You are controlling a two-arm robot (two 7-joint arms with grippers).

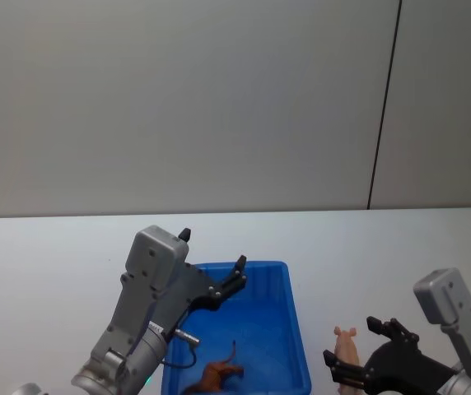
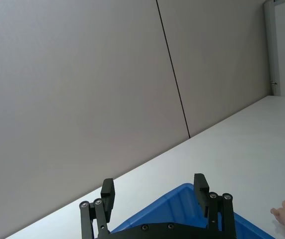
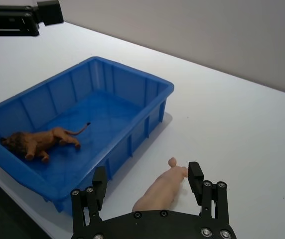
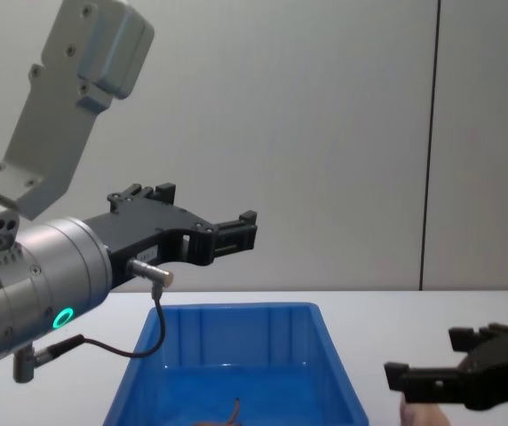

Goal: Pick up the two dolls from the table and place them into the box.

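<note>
Black and low at the robot's right, the right tool (image 1: 352,341) (image 3: 147,173) (image 4: 423,355) hangs just over the flat white desk (image 1: 54,247) (image 3: 242,114). Its fingers are spread wide and clasp nothing. Between those fingers, on the desk, is the small pale pink plastic toy pig (image 1: 347,346) (image 3: 161,188) (image 4: 423,415), its head end turned away from the robot. One finger stands to each side of it. Whether either finger touches the pig cannot be told.

Just to the left of the pig, and apart from it, sits the large rectangular bright blue plastic bin (image 1: 297,329) (image 3: 157,82) (image 4: 236,337) with sloping ribbed walls and a thick rim. On the bin's floor, close to its near wall, lies the small reddish-brown maned toy lion (image 1: 215,377) (image 3: 38,142). The lion is on its side, with its thin tail reaching toward the far end.

Higher and farther out, the left tool (image 1: 212,249) (image 2: 153,181) (image 4: 196,209) is held in the air above the far left part of the bin, well clear of the rim. It points forward, and its black fingers are parted and empty.

Beyond the bin the white desk runs on to a plain grey wall (image 1: 219,99) crossed by one thin dark vertical seam (image 1: 384,107).
</note>
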